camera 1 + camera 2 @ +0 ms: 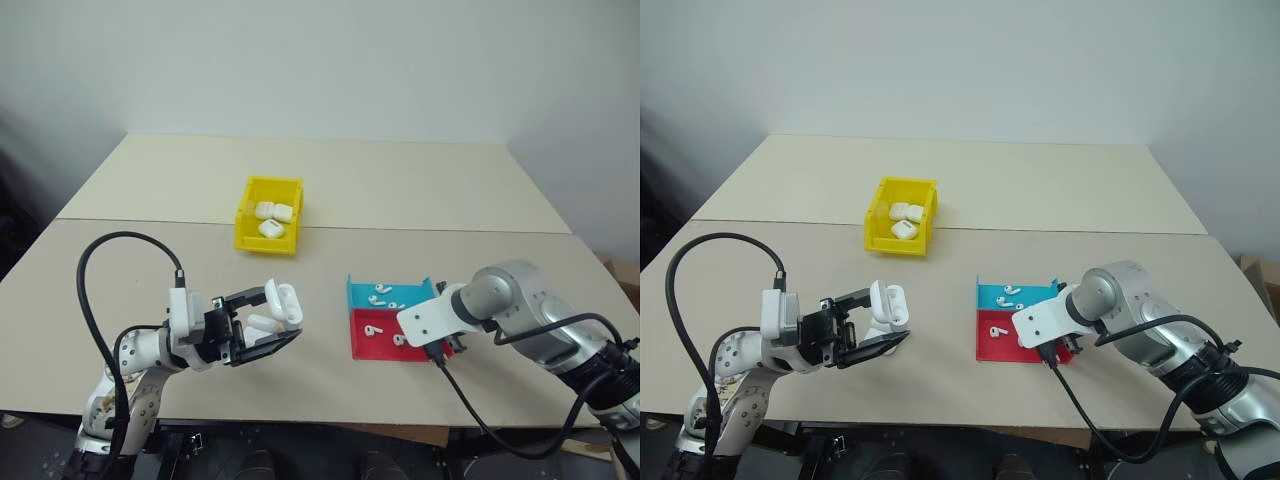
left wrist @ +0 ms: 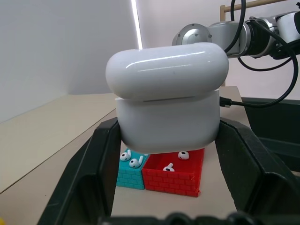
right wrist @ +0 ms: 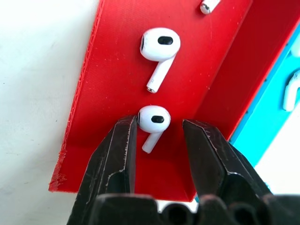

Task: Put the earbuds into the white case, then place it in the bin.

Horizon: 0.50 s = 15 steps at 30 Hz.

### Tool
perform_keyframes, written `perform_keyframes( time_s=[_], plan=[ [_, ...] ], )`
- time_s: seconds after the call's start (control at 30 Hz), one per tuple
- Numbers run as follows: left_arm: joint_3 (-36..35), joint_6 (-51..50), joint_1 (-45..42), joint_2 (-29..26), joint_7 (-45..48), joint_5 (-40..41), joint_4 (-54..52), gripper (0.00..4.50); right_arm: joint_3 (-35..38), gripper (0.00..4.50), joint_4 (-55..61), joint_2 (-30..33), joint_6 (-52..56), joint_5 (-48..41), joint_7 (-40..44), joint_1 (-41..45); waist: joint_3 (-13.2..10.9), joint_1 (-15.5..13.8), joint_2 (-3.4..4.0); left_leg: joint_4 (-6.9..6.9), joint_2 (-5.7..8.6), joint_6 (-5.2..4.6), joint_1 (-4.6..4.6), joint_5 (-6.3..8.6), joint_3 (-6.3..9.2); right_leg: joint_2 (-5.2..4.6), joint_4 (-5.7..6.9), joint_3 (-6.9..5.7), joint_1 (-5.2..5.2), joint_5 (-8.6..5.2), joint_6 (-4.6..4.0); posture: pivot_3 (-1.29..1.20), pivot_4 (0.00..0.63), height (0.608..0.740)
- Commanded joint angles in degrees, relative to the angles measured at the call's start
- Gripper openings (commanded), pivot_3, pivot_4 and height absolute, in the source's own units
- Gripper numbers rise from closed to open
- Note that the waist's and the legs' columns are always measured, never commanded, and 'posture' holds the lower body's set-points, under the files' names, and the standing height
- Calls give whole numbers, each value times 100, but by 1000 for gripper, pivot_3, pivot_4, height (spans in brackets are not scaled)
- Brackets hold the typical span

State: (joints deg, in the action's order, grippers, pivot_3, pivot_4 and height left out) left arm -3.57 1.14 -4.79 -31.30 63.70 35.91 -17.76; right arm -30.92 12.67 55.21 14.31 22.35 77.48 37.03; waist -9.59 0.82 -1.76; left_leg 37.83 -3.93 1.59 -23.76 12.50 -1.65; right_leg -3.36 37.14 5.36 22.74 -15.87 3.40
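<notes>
My left gripper (image 1: 279,318) is shut on the white case (image 2: 166,93) and holds it above the table's front left. The lid looks tipped open. My right gripper (image 3: 160,127) points down into the red tray (image 3: 112,70), open. Its fingers (image 3: 119,140) stand either side of one earbud (image 3: 153,119), the left finger almost touching it. A second earbud (image 3: 158,47) lies just beyond. The yellow bin (image 1: 268,243) stands further back on the table.
The bin holds three more white cases (image 1: 272,218). A teal tray (image 1: 412,292) with several earbuds (image 1: 380,296) adjoins the red tray (image 1: 372,345) on its far side. A black cable (image 1: 470,405) hangs from my right wrist over the table's front edge.
</notes>
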Motion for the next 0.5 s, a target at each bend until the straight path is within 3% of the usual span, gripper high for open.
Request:
perform_keyframes(
  time_s=[0.03, 0.5],
  plan=[
    [-142, 112, 5, -23, -8, 2, -174, 2765, 190, 1566, -12, -20, -106, 51, 3, -13, 0, 2, 0, 0, 0, 0, 0, 0, 0, 0, 0, 0, 0, 0, 0, 0, 150, 740],
    [-139, 179, 31, 5, 2, -54, -152, 2765, 230, 1566, 3, 14, -334, 22, 116, -66, 0, 0, 0, 0, 0, 0, 1, 0, 0, 0, 0, 0, -1, 0, 0, 0, 150, 740]
  ],
)
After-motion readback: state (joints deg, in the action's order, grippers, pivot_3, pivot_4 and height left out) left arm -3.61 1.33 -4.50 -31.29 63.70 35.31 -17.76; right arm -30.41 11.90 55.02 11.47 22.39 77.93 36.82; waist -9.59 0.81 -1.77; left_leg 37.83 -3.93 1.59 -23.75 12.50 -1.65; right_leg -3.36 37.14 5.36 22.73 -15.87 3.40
